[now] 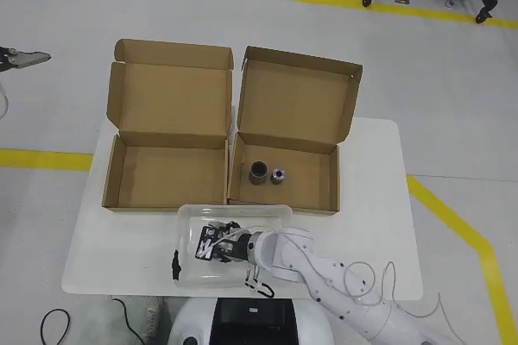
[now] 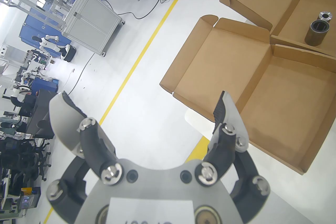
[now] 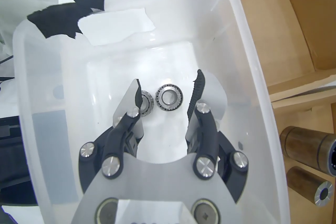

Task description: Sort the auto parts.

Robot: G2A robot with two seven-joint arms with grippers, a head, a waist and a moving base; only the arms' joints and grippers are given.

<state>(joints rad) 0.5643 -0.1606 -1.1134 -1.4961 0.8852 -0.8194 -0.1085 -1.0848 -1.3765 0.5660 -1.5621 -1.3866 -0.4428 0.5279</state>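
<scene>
White table; left box, right box (open), bin

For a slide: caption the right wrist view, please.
Open right claw over two small metal bearing rings in a clear plastic bin.

My right pincer had black ribbed fingers with pale, translucent tips, set on a silver-grey plate. My left pincer was coloured the same. The bin was clear, milky plastic, with a torn scrap of black tape on its rim. The bearings in it were shiny silver. The boxes were plain brown cardboard on the white tabletop. The sleeves were dark brown-grey, one with a bright silver face. A yellow stripe crossed the pale floor.
</scene>
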